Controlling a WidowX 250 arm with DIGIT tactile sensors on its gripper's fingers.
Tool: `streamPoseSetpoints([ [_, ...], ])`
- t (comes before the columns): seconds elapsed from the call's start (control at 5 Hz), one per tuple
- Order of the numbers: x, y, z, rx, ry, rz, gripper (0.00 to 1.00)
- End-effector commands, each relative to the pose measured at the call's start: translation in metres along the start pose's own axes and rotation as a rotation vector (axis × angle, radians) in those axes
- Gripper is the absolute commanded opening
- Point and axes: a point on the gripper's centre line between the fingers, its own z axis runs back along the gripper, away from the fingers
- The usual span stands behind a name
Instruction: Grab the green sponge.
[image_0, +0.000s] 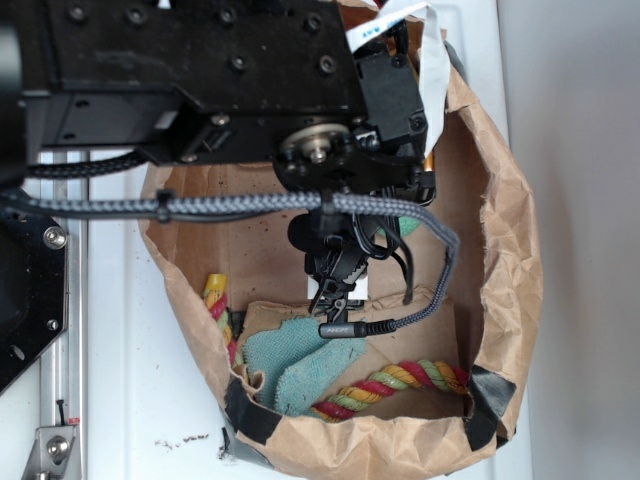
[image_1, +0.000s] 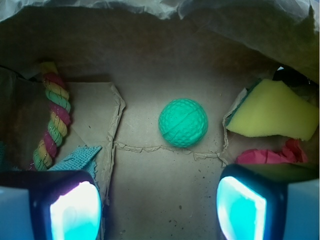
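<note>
Counts, per kind:

- 1 green sponge (image_1: 183, 122), round ribbed ball, centre of the wrist view. In the exterior view only a sliver of green shows behind the arm, can't confirm it's the same item.
- 1 yellow wedge sponge (image_1: 270, 111), right side of the wrist view.
- 1 twisted rope (image_1: 51, 115) in red, yellow and green at left of the wrist view; the exterior view shows coloured rope at two spots, can't tell if one piece or two.
- 1 teal cloth (image_0: 290, 358), lower centre of the exterior view.
- 1 pink crumpled item (image_1: 272, 154), lower right of the wrist view, kind unclear.
- 1 brown paper bag (image_0: 510, 240) holding everything.
- 2 fingers (image_1: 75, 207), bottom corners of the wrist view.
</note>
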Motion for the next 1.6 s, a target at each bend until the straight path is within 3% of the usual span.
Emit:
streamPoseSetpoints([
  [0.0,0.008,0.037,-0.017,0.112,-0.095,-0.166,1.0],
  [0.4,0.01,0.034,-0.023,0.178,-0.148,-0.424,1.0],
  [0.8,0.016,0.05,-0.009,0.263,-0.185,-0.416,1.0],
  [1.2,0.021,0.075,0.001,0.278,-0.205,-0.305,1.0],
  [1.4,0.034,0.07,0.0,0.259,-0.249,-0.315,1.0],
])
